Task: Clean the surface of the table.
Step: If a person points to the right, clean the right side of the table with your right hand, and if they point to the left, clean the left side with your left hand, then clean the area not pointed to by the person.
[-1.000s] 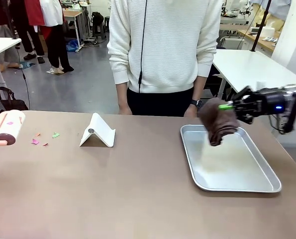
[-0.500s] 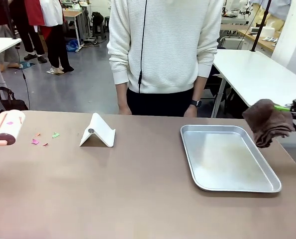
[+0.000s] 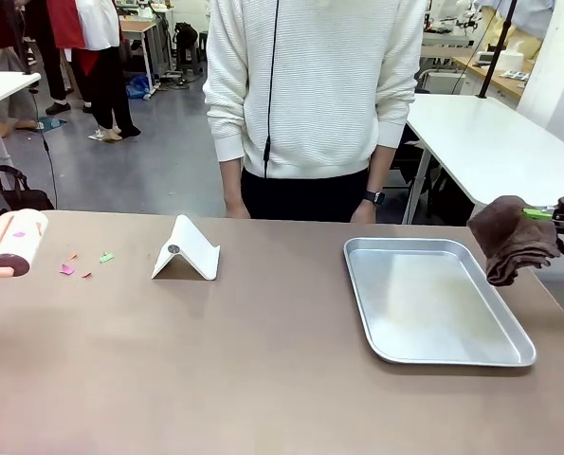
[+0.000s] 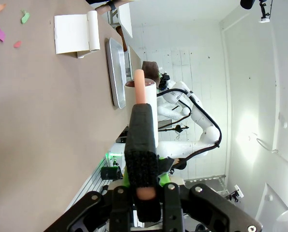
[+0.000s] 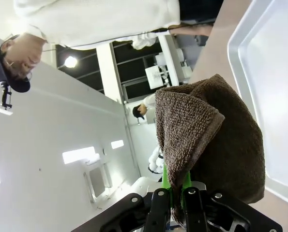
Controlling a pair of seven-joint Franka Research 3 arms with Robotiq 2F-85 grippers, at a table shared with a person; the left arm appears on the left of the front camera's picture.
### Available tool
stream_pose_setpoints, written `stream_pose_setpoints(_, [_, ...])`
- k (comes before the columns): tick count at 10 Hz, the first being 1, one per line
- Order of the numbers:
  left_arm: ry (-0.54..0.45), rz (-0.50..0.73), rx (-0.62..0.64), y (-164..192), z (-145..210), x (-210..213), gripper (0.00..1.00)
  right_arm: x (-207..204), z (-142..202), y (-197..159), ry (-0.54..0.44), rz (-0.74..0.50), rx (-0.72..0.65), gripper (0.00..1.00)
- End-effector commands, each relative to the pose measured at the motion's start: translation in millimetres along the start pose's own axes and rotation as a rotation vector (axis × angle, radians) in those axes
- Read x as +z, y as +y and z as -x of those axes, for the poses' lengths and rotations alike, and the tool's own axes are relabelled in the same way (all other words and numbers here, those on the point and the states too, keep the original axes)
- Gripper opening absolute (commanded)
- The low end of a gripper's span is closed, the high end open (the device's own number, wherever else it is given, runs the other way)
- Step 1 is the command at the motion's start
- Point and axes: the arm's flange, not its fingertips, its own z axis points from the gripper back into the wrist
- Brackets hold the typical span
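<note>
As the right pincer (image 3: 545, 214) grips the cloth (image 3: 511, 237) by the surface's (image 3: 263, 370) far right corner, lay it flat before wiping. The left pincer (image 4: 143, 145) holds the lint roller (image 4: 150, 99).

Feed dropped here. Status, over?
Left tool shut on lint roller. Right tool shut on brown cloth, beside tray. Table: paper scraps at left. White stand mid-table.

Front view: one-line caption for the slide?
Right pincer holds a brown cloth by the tray's far right corner; lint roller and paper scraps at the table's left end.
</note>
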Motion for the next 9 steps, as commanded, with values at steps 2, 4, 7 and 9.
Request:
stream_pose_setpoints(2, [0.003, 0.002, 0.005, -3.2, 2.4, -1.4, 0.0, 3.5, 2.6, 3.1, 0.013, -0.022, -0.008, 0.07])
stream_pose_setpoints(4, [0.003, 0.002, 0.005, -3.2, 2.4, -1.4, 0.0, 3.5, 2.6, 3.1, 0.013, -0.022, -0.008, 0.07])
stream_pose_setpoints(7, [0.003, 0.002, 0.005, -3.2, 2.4, -1.4, 0.0, 3.5, 2.6, 3.1, 0.013, -0.022, -0.008, 0.07])
stream_pose_setpoints(9, [0.003, 0.002, 0.005, -3.2, 2.4, -1.4, 0.0, 3.5, 2.6, 3.1, 0.013, -0.022, -0.008, 0.07])
